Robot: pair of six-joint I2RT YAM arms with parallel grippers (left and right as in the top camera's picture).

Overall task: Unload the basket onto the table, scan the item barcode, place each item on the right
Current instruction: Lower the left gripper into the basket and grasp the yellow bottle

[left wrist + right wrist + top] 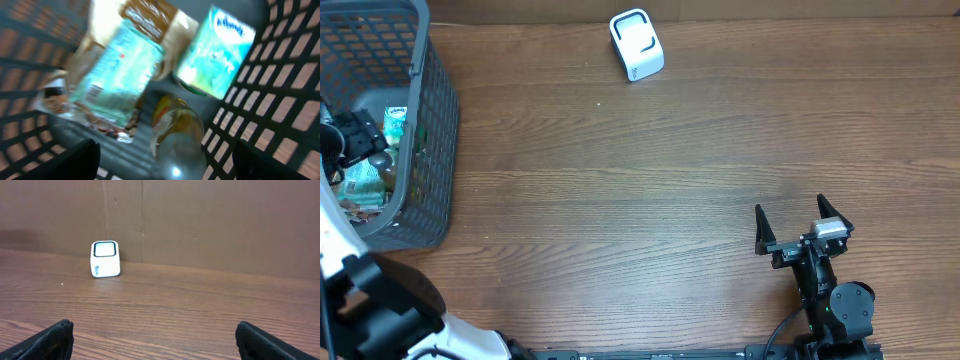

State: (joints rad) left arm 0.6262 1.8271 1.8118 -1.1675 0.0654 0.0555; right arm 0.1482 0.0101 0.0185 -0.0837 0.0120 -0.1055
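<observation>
**Left end effector spread inside the basket, items unscanned**

The wooden desk (pixel 650 180) fills the overhead view, with a brown board wall behind it. At its far left stands a dark grey mesh basket (pixel 435 130), which holds the goods for scanning.

The left arm reaches into that basket. The left end effector (pixel 355 135) hangs above the contents, and in the left wrist view its two dark fingers sit at the lower corners of the frame, spread wide with nothing pinched between them. The right end effector (pixel 795 222) is held above the near right of the desk, well apart from the basket. Its fingers (pixel 47 340) are spread as well and hold nothing.

The white barcode scanner (pixel 636 44) stands at the far edge of the desk near the wall, its dark-rimmed window facing the right wrist camera.

Inside the basket, the left wrist view is blurred. A teal pouch (pixel 117 75) lies across the pile with a white label near one end. A green carton (pixel 217 55) sits just beside it against the mesh wall. A clear bottle (pixel 177 130) lies below them, nearest the fingers. Print and barcodes are too smeared to read.
</observation>
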